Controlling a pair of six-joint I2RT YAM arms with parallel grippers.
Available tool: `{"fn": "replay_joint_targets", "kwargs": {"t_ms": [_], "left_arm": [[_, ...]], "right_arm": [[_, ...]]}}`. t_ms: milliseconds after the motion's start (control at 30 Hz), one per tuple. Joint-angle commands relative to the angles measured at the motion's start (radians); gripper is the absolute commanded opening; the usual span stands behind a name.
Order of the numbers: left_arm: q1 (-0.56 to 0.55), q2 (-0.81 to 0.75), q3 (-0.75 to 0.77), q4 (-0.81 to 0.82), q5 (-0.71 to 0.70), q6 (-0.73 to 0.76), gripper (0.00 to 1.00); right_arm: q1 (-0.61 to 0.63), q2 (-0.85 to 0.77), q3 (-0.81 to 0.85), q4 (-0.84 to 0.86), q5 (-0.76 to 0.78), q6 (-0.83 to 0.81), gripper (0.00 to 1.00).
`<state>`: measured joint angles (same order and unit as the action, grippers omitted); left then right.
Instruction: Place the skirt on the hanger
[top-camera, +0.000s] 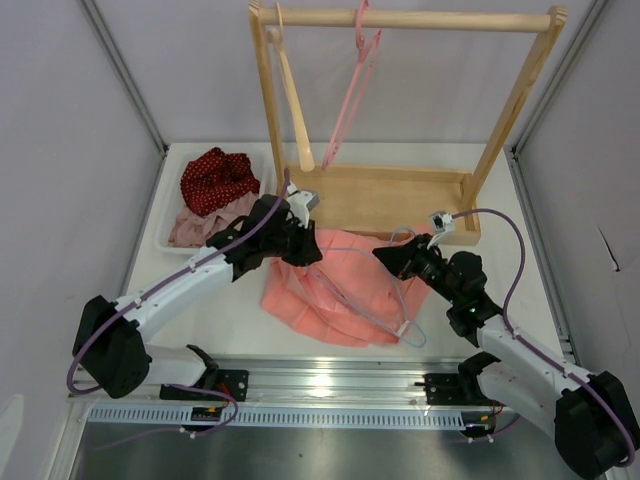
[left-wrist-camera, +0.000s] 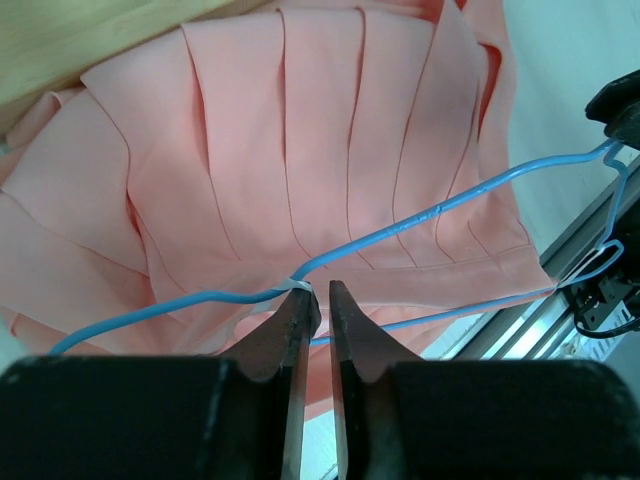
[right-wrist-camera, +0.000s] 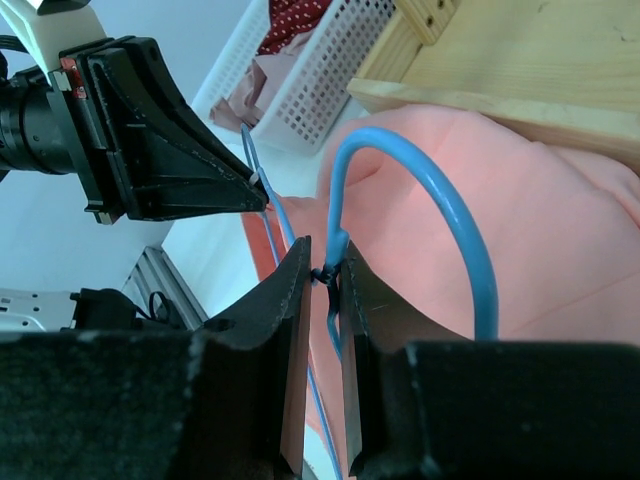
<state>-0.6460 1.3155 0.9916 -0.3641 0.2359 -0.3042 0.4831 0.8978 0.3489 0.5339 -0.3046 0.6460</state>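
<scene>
The skirt (top-camera: 318, 290) is salmon pink and lies spread on the white table (top-camera: 225, 320), just in front of the base of the wooden rack (top-camera: 400, 195) and between my two arms. In my left wrist view its pleats (left-wrist-camera: 300, 150) fan out in long flat panels, narrow near me and widening toward the far edge, with soft creases between them. Its far edge reaches the rack's base.

The hanger (top-camera: 412, 333) is thin pale blue wire and lies across the skirt from one pincer to the other. My left pincer (left-wrist-camera: 322, 295) is nearly closed at one shoulder of the hanger, the wire and a small white tie sitting right at the fingertips. From my right wrist view those tips come to a point on the wire, so I read it as pinching the hanger. My right pincer (right-wrist-camera: 322, 262) is closed on the hanger's neck just below the hook (right-wrist-camera: 440, 200), which curves up over the pink fabric.

A white slotted basket (top-camera: 165, 243) stands at the far left of the table, beside the rack. In it a red cloth with white dots (top-camera: 215, 180) is bunched at the far end, and a dull mauve-pink cloth (top-camera: 200, 228) lies crumpled at the near end. A pink hanger (top-camera: 350, 90) hangs from the rack's top rail.
</scene>
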Motion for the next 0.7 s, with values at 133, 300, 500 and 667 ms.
{"fn": "replay_joint_targets", "kwargs": {"t_ms": [133, 300, 500, 667], "left_arm": [[-0.004, -0.091, 0.045, 0.004, -0.037, 0.042, 0.27], [-0.004, -0.137, 0.059, -0.009, -0.035, 0.053, 0.31], [-0.006, -0.193, 0.081, -0.041, -0.026, 0.069, 0.39], [-0.004, -0.229, 0.093, -0.07, -0.023, 0.089, 0.45]], "right_arm": [[0.032, -0.02, 0.074, 0.02, -0.067, -0.026, 0.0], [0.038, -0.016, 0.082, 0.011, -0.076, -0.039, 0.0], [0.041, -0.013, 0.094, -0.005, -0.082, -0.052, 0.0], [0.045, -0.002, 0.098, -0.002, -0.094, -0.06, 0.0]]}}
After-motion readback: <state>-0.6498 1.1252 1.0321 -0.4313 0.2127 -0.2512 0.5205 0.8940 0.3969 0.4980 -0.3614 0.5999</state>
